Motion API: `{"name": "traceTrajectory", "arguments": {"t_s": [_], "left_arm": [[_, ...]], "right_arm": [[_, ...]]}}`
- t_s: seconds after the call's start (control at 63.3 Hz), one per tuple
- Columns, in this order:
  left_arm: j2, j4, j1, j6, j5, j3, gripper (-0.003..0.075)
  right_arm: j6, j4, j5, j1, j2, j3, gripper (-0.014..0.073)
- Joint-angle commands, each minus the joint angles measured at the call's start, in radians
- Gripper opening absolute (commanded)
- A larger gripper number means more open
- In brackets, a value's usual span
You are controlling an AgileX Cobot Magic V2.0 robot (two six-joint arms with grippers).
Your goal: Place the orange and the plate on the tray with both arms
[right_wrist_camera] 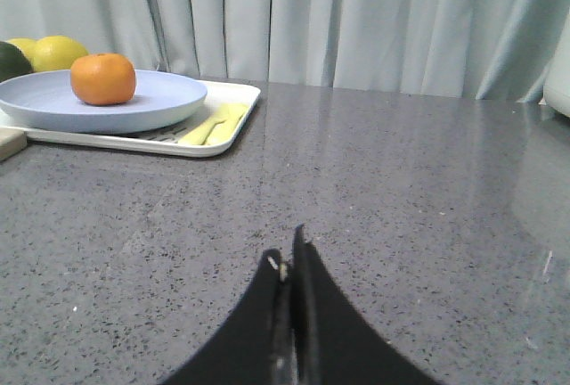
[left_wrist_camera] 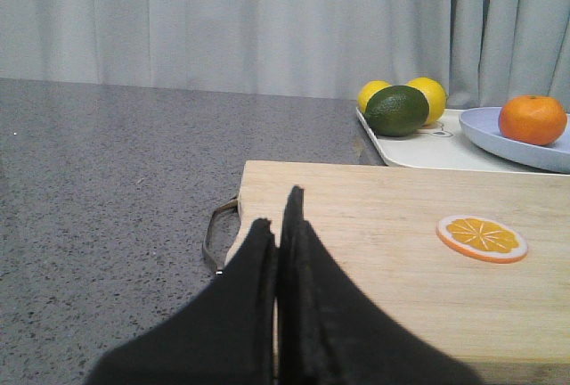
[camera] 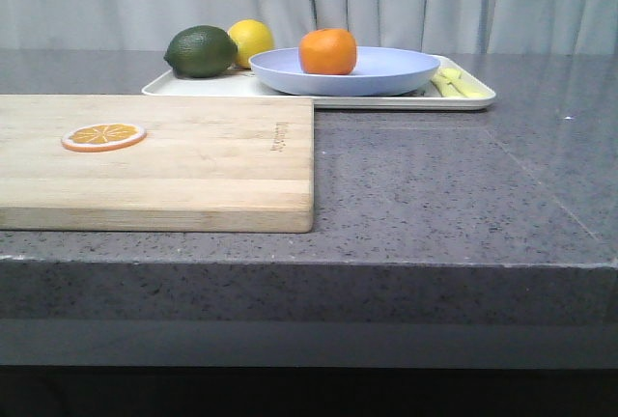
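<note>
Our left gripper (left_wrist_camera: 278,225) sits at the bottom centre of its wrist view with its jaws pressed together on nothing, hanging over the near edge of the wooden cutting board (left_wrist_camera: 374,251). Our right gripper (right_wrist_camera: 289,265) is likewise closed and empty, low over the bare grey countertop (right_wrist_camera: 401,207). On the board, right of the left fingers, lies a thin orange slice (left_wrist_camera: 482,237). Further out, in the upper middle of the front view, we see the tray (camera: 386,101) behind the board. The plate (camera: 386,74) rests on it, and the orange (camera: 327,51) sits in the plate. A dark green avocado (camera: 201,51) and a lemon (camera: 253,39) (partly behind the avocado) occupy the tray's left end.
</note>
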Motion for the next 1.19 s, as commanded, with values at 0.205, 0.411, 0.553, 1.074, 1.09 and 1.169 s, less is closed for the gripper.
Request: {"name": "traceTrajectory", "arguments": {"t_s": [0.205,0.411,0.553,1.074,1.09,1.169], "left_arm": [[-0.017,-0.008,-0.005,-0.011,-0.073,0.026,-0.0020],[-0.017,-0.008,-0.005,-0.011,-0.073,0.026,-0.0020],[-0.017,-0.008,-0.005,-0.011,-0.073,0.026,-0.0020],[-0.017,-0.008,-0.005,-0.011,-0.073,0.026,-0.0020],[-0.017,-0.008,-0.005,-0.011,-0.073,0.026,-0.0020],[-0.017,-0.008,-0.005,-0.011,-0.073,0.026,-0.0020]], "right_arm": [[0.148,-0.089,-0.090,-0.027,-0.019,-0.024,-0.0117],[0.147,-0.089,-0.085,-0.027,-0.019,-0.024,-0.0117],[0.147,-0.089,-0.085,-0.027,-0.019,-0.024,-0.0117],[0.147,-0.089,-0.085,-0.027,-0.018,-0.024,-0.0117],[0.147,-0.089,-0.085,-0.027,-0.018,-0.024,-0.0117],[0.147,-0.089,-0.085,-0.027,-0.018,-0.024,-0.0117]]}}
